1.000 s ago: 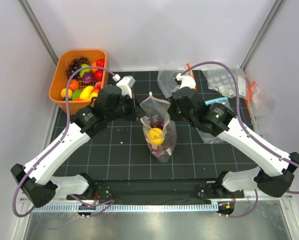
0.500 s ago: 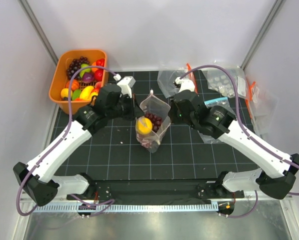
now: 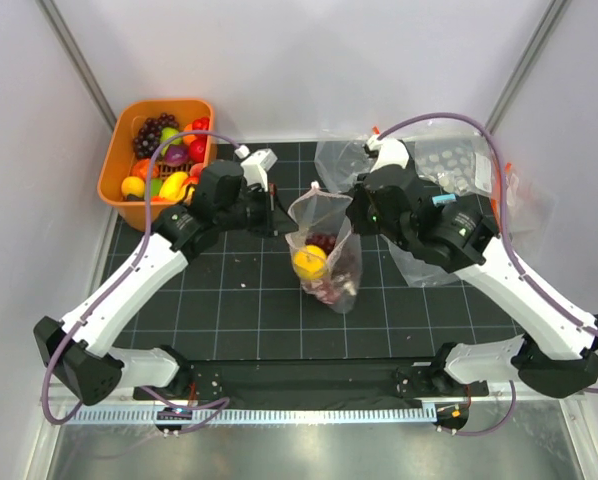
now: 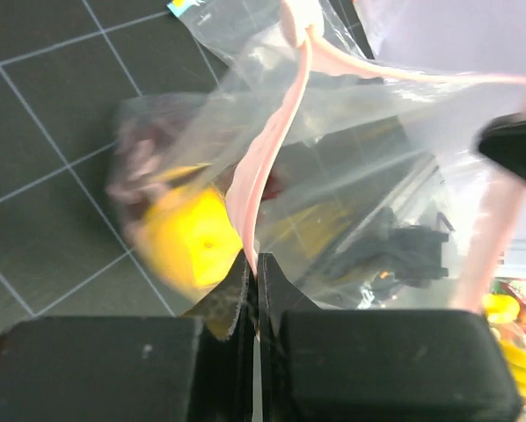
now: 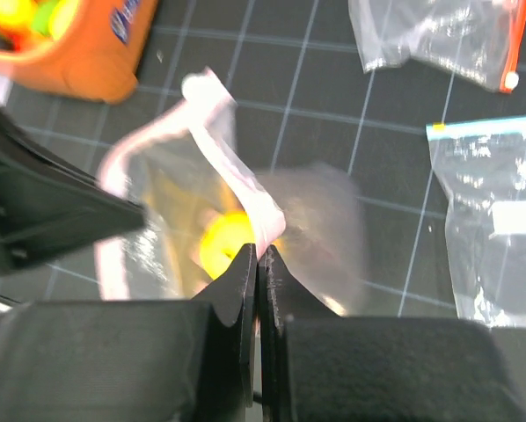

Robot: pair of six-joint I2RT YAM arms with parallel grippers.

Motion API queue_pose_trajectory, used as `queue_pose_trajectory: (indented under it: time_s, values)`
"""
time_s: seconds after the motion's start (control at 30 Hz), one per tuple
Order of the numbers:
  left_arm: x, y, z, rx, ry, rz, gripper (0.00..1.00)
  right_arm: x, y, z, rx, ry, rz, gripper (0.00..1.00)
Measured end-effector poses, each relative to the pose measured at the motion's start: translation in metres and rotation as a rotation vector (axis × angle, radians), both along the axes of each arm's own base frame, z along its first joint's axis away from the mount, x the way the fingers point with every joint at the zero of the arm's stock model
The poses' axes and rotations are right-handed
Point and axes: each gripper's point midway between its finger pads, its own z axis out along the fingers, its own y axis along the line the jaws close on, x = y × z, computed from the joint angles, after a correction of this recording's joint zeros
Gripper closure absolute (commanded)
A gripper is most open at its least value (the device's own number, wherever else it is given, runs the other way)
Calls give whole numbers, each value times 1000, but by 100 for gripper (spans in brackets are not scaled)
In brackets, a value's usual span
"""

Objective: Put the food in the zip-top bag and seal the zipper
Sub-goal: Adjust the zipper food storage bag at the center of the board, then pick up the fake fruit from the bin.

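Zip-top bag (image 3: 324,255) shifted right, left end effector (image 4: 254,274) pinching zipper (image 4: 276,132)

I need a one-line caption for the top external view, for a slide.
Left gripper and right gripper pinch the zipper of the zip-top bag; lemon and grapes lie inside.

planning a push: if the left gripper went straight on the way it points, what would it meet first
The left gripper is shut on the zipper, so that comes first. Beyond it is the film of the zip-top bag, then probably the yellow lemon inside; depth is unclear.
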Motion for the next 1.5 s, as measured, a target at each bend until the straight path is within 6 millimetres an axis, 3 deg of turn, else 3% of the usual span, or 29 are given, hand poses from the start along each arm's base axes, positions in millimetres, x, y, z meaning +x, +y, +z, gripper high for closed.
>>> queue_pose_trajectory:
  time_s: [0.07, 0.1, 0.13, 0.23, 0.33, 0.43, 0.53, 0.73, 0.87, 1.03, 1.13, 1.27, 1.5]
  values:
    - [0, -3, -1, -9, 13, -10, 75, 2, 1, 14, 17, -25, -1, 99]
    - [0, -4, -2, -10, 15, -11, 61, 3, 1, 17, 21, -30, -2, 99]
    - [1, -4, -2, -10, 15, -8, 41, 4, 1, 16, 18, -31, -2, 99]
    - [5, 0, -3, -5, 12, 11, 23, 4, 1, 0, -16, -8, -5, 99]
    - [18, 14, -9, 18, 10, 70, 16, 4, 0, -30, -68, 33, -6, 99]
    - [41, 43, -13, 36, 17, 172, 13, 4, -2, -60, -110, 75, -13, 99]
    - [74, 93, -8, 35, 31, 331, 9, 3, -4, -75, -118, 90, -17, 99]
    - [157, 180, 33, -25, -13, 625, 7, -4, -9, -84, -69, 82, -18, 99]
    - [210, 215, 40, -23, -40, 767, 7, -5, -5, -82, -40, 79, -4, 99]
    - [267, 238, 4, 1, 1, 893, 9, -6, 2, -80, -14, 80, 21, 99]
    - [298, 255, -39, 22, 42, 976, 9, -6, 5, -80, -5, 81, 31, 99]
    - [323, 280, -82, 39, 62, 1074, 10, -7, 8, -80, 3, 85, 45, 99]
    - [374, 305, -139, -8, 62, 1166, 13, -8, 9, -80, 6, 88, 56, 99]
